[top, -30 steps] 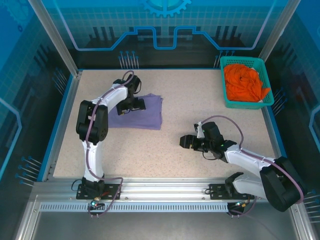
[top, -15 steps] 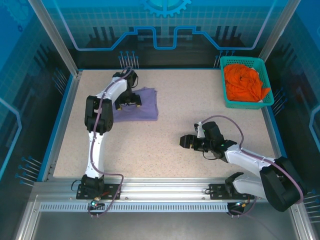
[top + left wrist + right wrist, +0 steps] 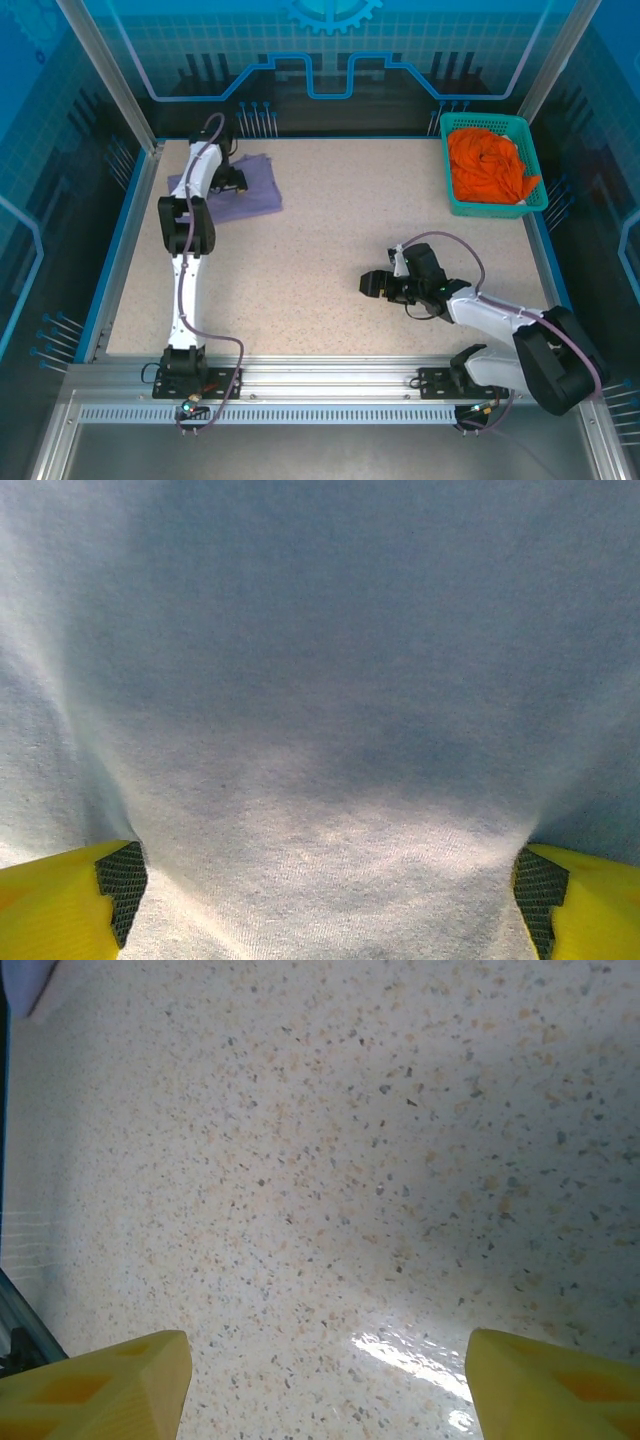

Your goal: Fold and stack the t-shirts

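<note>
— Since the lavender t-shirt [image 3: 258, 192] lies folded in the far-left corner of the worktop [image 3: 340, 230], is this the placing step?
— I judge so. The left end effector [image 3: 230, 183] presses down on it with its jaws spread wide. Cloth sits between the fingers [image 3: 60, 900], but nothing is pinched.
— And next?
— Lift clear, then fetch the orange t-shirt [image 3: 488, 163], bunched in the basket [image 3: 495, 208] at far right. The right end effector [image 3: 372, 284] hovers mid-worktop, jaws apart and empty.

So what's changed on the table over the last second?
The left gripper, jaws open and resting on the folded purple t-shirt, slid it across the table to the far-left corner. The right gripper and the orange t-shirt in the teal basket stayed put.
</note>
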{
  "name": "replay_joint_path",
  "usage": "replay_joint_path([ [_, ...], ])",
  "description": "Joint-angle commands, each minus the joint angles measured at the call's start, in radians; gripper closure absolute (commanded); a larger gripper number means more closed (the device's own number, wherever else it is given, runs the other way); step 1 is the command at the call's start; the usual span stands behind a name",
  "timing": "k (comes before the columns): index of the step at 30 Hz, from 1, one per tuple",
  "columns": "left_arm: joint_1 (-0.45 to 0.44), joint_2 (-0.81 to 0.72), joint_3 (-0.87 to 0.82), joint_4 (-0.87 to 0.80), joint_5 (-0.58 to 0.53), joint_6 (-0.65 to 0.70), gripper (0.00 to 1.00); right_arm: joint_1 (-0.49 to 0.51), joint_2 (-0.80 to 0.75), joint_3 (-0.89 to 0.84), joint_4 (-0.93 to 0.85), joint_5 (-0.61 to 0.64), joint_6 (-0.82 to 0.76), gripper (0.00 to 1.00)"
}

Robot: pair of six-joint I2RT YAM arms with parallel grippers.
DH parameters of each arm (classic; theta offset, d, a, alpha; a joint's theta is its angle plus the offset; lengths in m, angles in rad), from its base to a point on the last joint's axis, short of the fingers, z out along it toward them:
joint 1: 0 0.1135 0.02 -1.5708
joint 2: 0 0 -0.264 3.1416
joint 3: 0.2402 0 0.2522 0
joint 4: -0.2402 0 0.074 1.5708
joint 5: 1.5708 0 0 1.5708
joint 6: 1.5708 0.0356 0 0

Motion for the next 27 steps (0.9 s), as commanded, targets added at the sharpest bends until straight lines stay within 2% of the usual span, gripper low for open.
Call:
replay_joint_path([
  [1,0.002,-0.019,0.042,-0.054,0.001,0.000,0.01,-0.013,0.024,0.035,0.003,-0.010,0.000,0.26],
  [4,0.003,-0.127,-0.026,-0.032,0.011,-0.060,0.01,-0.012,0.026,0.035,0.003,-0.011,0.001,0.26],
  [6,0.005,-0.251,-0.158,0.030,0.021,-0.128,0.01,-0.012,0.022,0.032,0.004,-0.009,0.001,0.26],
  [9,0.012,-0.461,-0.443,0.181,0.085,-0.267,0.02,-0.010,0.013,0.026,0.007,-0.008,0.001,0.26],
  [13,0.030,-0.701,-0.866,0.439,0.210,-0.485,0.17,-0.008,0.004,0.019,0.010,-0.009,0.001,0.26],
  [15,0.049,-0.768,-1.026,0.537,0.253,-0.580,0.18,-0.009,-0.003,0.014,0.013,-0.011,0.001,0.26],
  [19,0.105,-0.806,-1.205,0.659,0.305,-0.686,0.15,-0.009,-0.019,0.002,0.016,-0.011,-0.001,0.26],
  [27,0.168,-0.706,-1.209,0.704,0.334,-0.705,0.08,-0.010,-0.018,0.002,0.023,-0.014,-0.002,0.26],
])
